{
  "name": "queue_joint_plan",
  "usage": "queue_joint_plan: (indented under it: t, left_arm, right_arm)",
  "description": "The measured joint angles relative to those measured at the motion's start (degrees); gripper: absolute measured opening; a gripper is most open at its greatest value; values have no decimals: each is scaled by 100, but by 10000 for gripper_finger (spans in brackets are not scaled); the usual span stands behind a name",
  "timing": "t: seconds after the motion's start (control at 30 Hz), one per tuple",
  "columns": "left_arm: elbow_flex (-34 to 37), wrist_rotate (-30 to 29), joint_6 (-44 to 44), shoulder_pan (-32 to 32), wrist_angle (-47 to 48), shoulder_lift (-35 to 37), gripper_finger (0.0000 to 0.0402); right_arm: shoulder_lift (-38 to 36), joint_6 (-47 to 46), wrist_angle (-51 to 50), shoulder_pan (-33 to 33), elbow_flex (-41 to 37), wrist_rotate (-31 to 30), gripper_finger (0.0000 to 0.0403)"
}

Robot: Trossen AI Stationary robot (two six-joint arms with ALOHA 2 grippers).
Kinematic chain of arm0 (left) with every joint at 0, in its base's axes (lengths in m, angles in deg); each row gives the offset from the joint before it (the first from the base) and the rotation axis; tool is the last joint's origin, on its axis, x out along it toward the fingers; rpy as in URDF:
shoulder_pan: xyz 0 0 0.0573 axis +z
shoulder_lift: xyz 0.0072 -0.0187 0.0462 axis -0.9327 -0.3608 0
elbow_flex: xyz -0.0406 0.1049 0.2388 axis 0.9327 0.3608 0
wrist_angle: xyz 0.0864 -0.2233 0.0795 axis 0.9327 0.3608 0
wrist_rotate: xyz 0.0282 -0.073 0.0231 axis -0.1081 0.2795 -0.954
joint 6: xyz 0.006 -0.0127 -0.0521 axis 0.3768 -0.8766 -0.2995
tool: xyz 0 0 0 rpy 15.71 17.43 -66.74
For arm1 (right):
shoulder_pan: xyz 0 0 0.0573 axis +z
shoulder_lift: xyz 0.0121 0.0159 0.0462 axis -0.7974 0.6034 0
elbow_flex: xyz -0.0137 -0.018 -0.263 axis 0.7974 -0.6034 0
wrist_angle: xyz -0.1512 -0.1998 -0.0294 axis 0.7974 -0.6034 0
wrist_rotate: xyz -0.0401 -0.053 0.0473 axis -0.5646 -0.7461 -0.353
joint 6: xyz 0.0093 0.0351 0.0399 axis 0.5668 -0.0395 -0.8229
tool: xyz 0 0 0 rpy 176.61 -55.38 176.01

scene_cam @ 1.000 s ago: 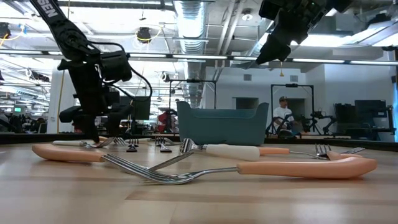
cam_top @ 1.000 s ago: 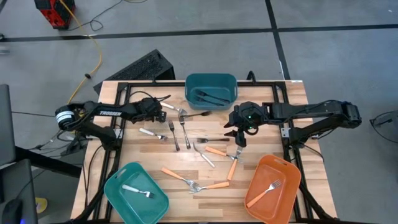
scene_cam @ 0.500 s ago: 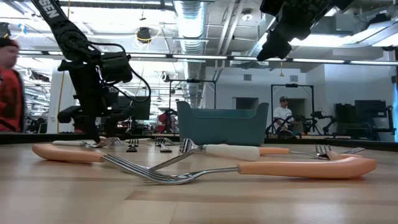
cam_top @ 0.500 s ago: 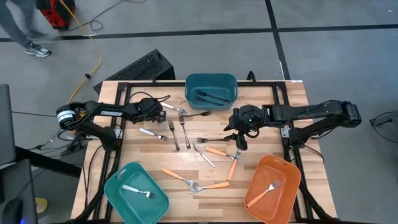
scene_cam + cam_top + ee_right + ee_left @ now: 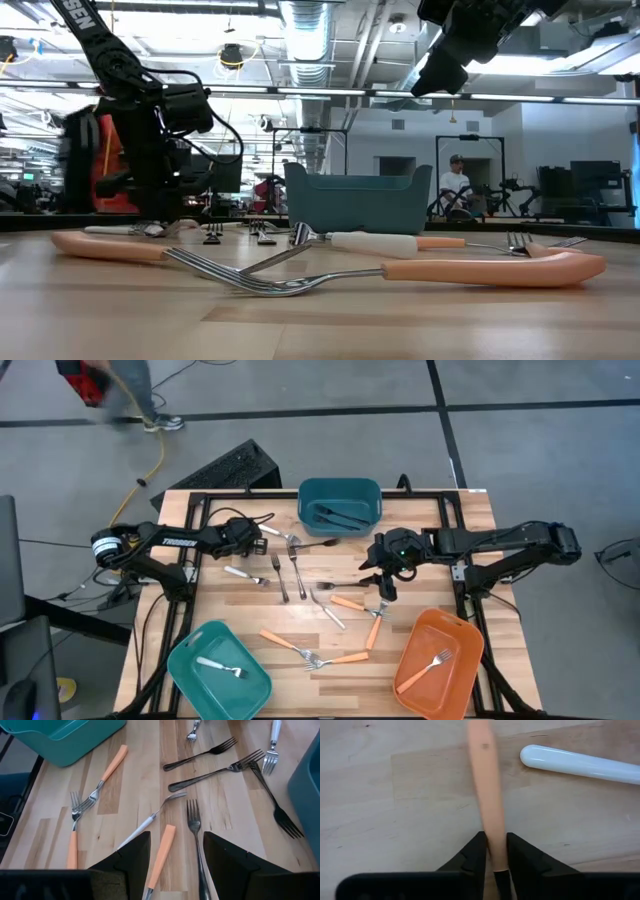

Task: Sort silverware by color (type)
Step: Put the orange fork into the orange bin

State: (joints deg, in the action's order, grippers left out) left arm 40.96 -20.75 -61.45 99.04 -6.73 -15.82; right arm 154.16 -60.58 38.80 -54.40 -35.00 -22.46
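Forks with orange, white and plain silver handles lie scattered over the wooden table (image 5: 220,600). My left gripper (image 5: 262,540) is low at the far left, shut on an orange-handled utensil (image 5: 485,780) that lies beside a white handle (image 5: 580,762). Its head is hidden behind the fingers. My right gripper (image 5: 384,588) hangs open high above the table's middle. In the right wrist view an orange-handled fork (image 5: 162,850) and a silver fork (image 5: 195,832) lie below it. My left gripper (image 5: 492,855) pinches the orange handle's two long sides (image 5: 492,837) between its two fingers, at the end where a darker shank begins. The fingers (image 5: 472,852) slant down from the table's left side. The handle lies flat on the wood and runs straight out away from them.
A dark teal bin (image 5: 340,503) with dark utensils stands at the far middle. A teal bin (image 5: 218,668) with a white fork sits near left, and an orange bin (image 5: 440,663) with an orange fork near right. A person passes beyond the far left corner.
My left gripper has stayed in place and, in the low view, its fingers have drawn together around the orange handle on the table. A person has walked past beyond the table's far left.
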Motion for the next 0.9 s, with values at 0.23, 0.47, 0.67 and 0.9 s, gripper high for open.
queue_joint_plan:
  t: [0.23,0.47,0.67,0.9]
  left_arm:
    - [8,0,106,-1,-124,0,22]
    - [15,119,270,-50,-425,-11,21]
    - [-38,171,383,-132,-616,-11,21]
    - [-388,214,605,-248,-229,37,21]
  right_arm:
    - [0,-2,-1,0,0,0,207]
    - [0,-4,-3,0,0,0,207]
    - [0,-4,-3,0,0,0,207]
    - [0,-4,-1,0,0,-1,207]
